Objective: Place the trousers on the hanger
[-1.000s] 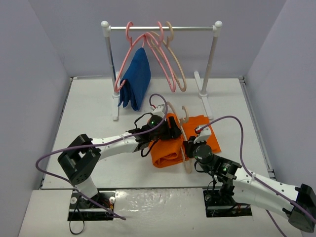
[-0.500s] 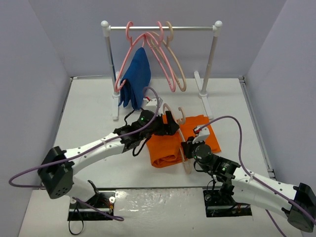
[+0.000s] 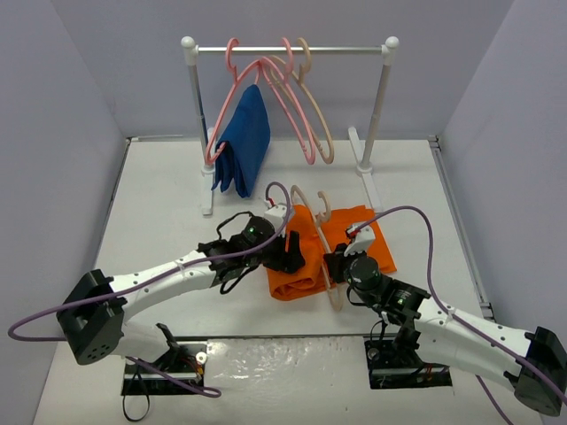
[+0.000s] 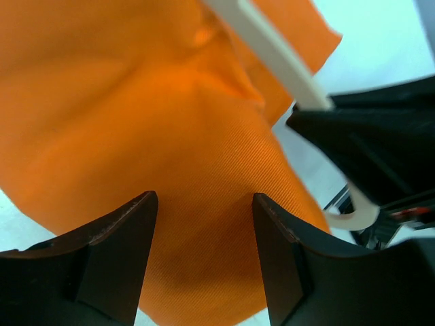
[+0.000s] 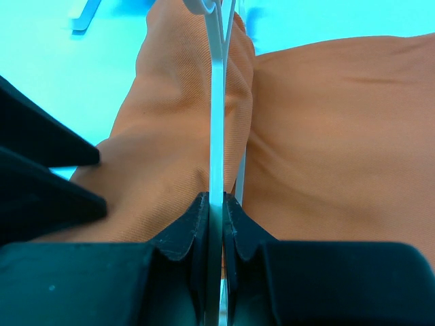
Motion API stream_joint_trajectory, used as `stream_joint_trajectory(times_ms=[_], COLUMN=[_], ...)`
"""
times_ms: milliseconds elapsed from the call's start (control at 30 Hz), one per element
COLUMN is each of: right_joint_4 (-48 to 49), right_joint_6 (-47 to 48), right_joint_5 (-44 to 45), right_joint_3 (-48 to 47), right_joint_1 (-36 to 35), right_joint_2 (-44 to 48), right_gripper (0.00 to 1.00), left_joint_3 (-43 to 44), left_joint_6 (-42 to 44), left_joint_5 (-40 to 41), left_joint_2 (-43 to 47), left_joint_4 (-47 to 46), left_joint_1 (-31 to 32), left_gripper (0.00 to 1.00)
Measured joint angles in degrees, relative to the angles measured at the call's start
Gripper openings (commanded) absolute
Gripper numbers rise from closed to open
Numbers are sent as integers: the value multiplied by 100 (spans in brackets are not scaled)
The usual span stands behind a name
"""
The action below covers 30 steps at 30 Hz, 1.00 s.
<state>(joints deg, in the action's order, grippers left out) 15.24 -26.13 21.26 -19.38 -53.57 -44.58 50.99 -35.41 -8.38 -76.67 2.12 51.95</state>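
My left gripper (image 4: 202,261) hangs with jaws spread over the trousers (image 4: 136,136). The right gripper (image 4: 367,146), clamped on the hanger (image 4: 268,44), crowds that side, so I see no way through there. The table (image 3: 168,204) left of the trousers lies open to me. The rack (image 3: 354,50) and blue garment (image 3: 244,142) block the far edge.
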Motion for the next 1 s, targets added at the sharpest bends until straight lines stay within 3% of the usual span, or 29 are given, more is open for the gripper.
stream_joint_trajectory(times_ms=[267, 700, 867, 1000], right_joint_4=[-125, -202, -196, -179], right_joint_6=[29, 5, -1, 0], right_joint_5=[-110, -226, -231, -286], right_joint_3=[-109, -152, -152, -152], right_joint_1=[34, 34, 36, 36], right_joint_2=[0, -4, -4, -6], right_gripper=[0, 0, 0, 0], left_joint_3=[-274, -301, -381, -432], left_joint_6=[137, -138, -143, -25], left_joint_5=[-182, 283, 637, 1289], left_joint_2=[-355, -1526, -1210, -369], left_joint_4=[-417, -2242, -2280, -1702], left_joint_1=[257, 659, 659, 634], left_gripper=[47, 47, 48, 47])
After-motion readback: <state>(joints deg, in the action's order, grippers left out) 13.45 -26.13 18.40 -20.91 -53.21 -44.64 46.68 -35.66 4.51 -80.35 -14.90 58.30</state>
